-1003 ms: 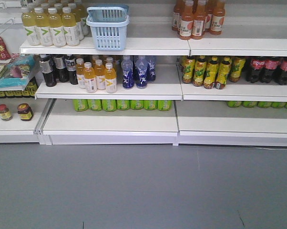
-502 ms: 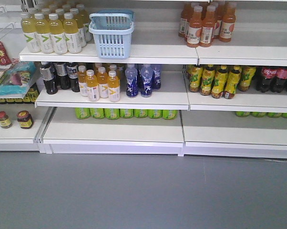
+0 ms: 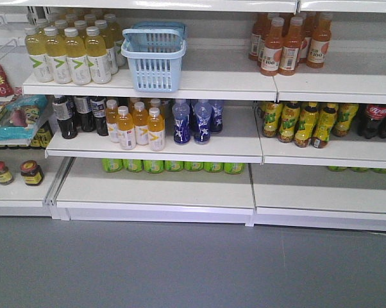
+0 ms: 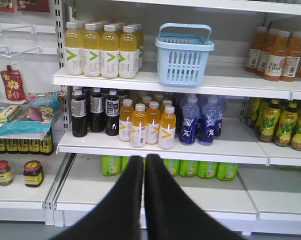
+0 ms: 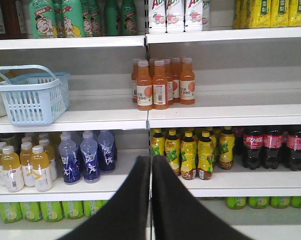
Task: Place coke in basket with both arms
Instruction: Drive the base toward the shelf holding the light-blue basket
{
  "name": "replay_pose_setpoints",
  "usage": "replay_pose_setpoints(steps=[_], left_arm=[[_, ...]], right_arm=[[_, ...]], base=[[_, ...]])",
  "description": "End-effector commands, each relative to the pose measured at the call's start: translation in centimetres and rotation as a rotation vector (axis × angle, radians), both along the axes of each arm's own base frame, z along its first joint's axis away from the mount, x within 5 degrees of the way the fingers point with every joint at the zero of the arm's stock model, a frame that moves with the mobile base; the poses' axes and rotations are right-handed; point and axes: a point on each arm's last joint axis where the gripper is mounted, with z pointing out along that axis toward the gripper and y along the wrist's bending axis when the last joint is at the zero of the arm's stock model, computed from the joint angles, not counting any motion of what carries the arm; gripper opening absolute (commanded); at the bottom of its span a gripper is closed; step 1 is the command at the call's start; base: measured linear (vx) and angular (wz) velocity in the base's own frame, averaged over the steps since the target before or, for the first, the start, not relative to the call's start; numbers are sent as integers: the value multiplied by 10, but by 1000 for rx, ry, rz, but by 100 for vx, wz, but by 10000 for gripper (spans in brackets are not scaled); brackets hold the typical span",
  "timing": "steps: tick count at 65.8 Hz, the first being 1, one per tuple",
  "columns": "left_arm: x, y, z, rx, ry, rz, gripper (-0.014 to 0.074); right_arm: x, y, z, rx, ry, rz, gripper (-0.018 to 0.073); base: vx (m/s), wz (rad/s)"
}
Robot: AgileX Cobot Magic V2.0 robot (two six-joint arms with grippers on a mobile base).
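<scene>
Row of coke bottles point(image 5: 275, 145) at the right end of the middle shelf, just right of the yellow-green bottles point(image 5: 190, 152). Right gripper point(image 5: 151, 160): jaws pressed together, holding nothing; the coke is well apart from it, farther back and to the right. Left gripper point(image 4: 143, 159): jaws likewise closed and empty. Basket point(image 5: 30, 107) on the shelf above, left of centre, handle raised.

Left gripper point(image 4: 143, 159) and right gripper point(image 5: 151, 160) each show 2 smooth, matte black fingers point(image 4: 121, 200) tapering to rounded tips.
</scene>
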Motion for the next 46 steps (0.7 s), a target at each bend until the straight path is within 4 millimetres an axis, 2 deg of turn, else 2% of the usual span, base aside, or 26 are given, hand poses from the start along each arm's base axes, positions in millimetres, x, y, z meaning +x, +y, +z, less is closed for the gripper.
replay_pose_setpoints(steps=[1, 46], left_arm=[[-2, 0, 17, -17, -119, 3, -6], [-2, 0, 17, -17, -119, 3, -6]], right_arm=[[-1, 0, 5, -22, -78, -1, -2], [-1, 0, 5, -22, -78, -1, -2]], base=[[17, 1], [17, -3]])
